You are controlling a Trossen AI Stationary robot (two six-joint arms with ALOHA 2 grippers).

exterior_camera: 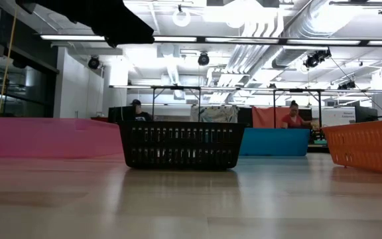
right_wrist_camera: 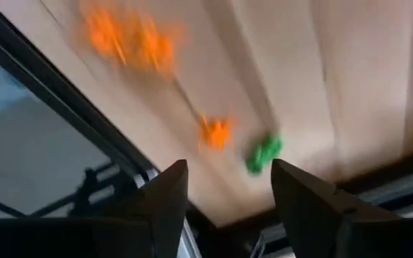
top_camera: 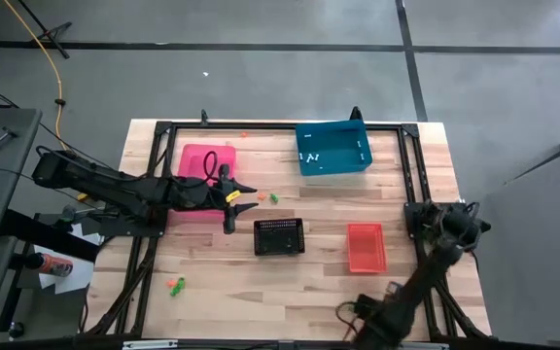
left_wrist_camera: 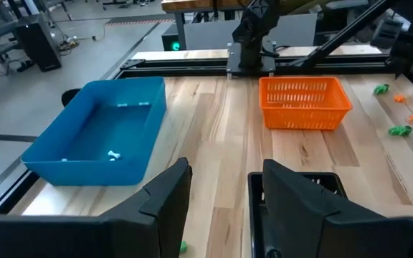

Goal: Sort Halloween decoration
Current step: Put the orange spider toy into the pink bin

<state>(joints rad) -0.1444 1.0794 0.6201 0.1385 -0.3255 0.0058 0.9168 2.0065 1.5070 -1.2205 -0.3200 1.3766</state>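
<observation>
**Four bins on a wooden table, trinkets scattered between them**

Four bins are spread over the plank table (top_camera: 212, 292): a pink bin (top_camera: 205, 160) and a blue bin (top_camera: 332, 148) toward the far edge, a black mesh basket (top_camera: 279, 236) in the middle, and a red-orange slatted basket (top_camera: 366, 247) to its right. Bare wood is left open along the near edge and between the bins.

The left hand (top_camera: 244, 197) is held just beside the pink bin, above the table, with its fingers apart and nothing between them. The right hand (right_wrist_camera: 224, 193) is seen in its own wrist view, fingers likewise apart and empty; its arm is folded at the near right corner.

Tiny green and orange trinkets (top_camera: 268, 197) lie just past the left hand, and another orange and green cluster (top_camera: 175, 285) lies near the front left. White trinkets (left_wrist_camera: 113, 154) are seen on the smooth floor of the blue bin in the left wrist view. In the low view, two people are seen in the room behind the table.
</observation>
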